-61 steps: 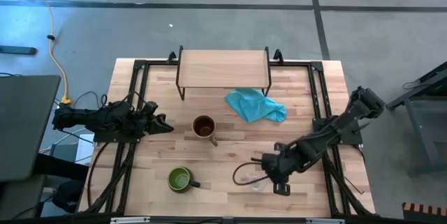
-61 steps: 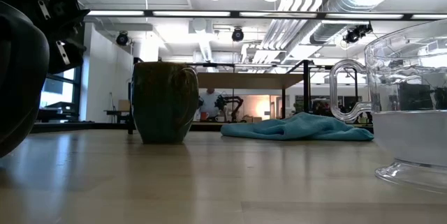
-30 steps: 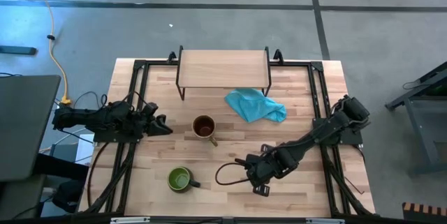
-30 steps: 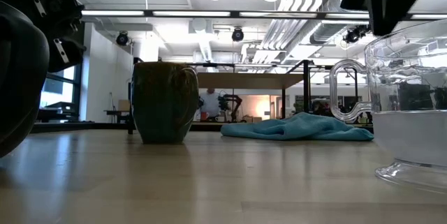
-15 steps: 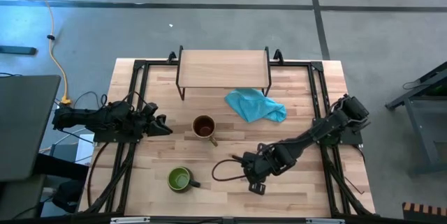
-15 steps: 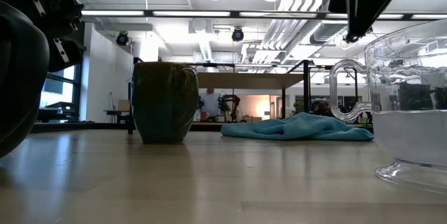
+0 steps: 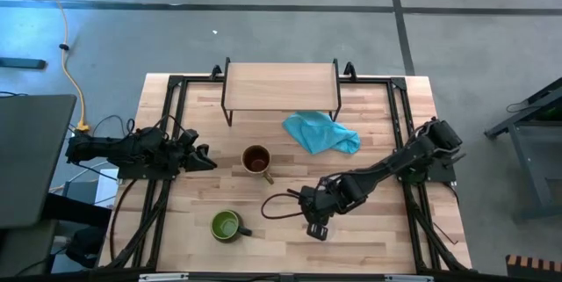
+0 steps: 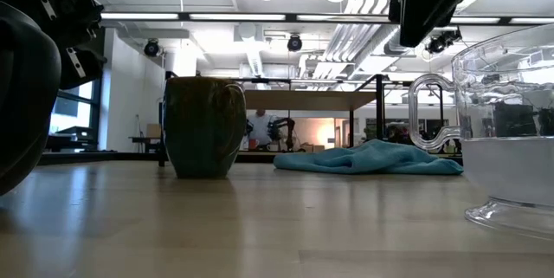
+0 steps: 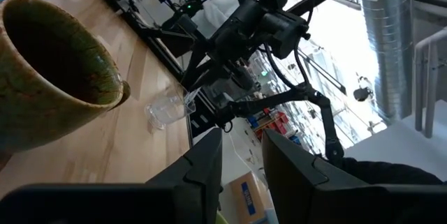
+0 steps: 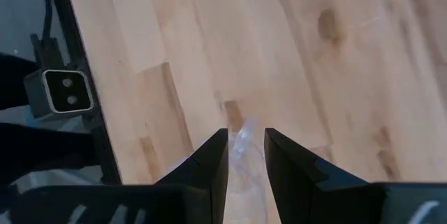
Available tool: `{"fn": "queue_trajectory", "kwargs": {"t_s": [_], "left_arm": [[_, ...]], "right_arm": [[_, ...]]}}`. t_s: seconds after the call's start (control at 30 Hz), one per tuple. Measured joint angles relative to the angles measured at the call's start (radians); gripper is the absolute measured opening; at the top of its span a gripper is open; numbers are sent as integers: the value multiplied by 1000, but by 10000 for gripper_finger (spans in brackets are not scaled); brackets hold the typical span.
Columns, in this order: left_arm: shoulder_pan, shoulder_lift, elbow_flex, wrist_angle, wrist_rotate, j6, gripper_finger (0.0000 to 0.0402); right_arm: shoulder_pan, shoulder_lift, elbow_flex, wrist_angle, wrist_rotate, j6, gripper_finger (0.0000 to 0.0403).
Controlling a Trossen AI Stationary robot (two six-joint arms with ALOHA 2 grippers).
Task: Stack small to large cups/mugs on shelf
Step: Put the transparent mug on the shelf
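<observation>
The right tool (image 7: 309, 213) hung over the desk (image 7: 290, 238) near its front edge, its fingers (image 10: 209, 161) slightly apart, holding nothing. Two seconds earlier it had been farther right; it had since moved leftward, toward the green mug (image 7: 226, 225). The tan mug (image 7: 256, 159) stood mid-desk, before the shelf (image 7: 281, 86). The left tool (image 7: 204, 156) waited at the desk's left, fingers (image 9: 202, 172) slightly apart, holding nothing.
</observation>
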Motion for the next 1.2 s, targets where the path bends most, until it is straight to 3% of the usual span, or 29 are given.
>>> {"fn": "queue_trajectory", "kwargs": {"t_s": [0.5,1.2], "left_arm": [[0,0,0,0,0,0,90],[0,0,0,1,15,-11,90]], "right_arm": [[-2,72,0,38,-79,50,83],[7,75,0,52,-50,80,83]]}}
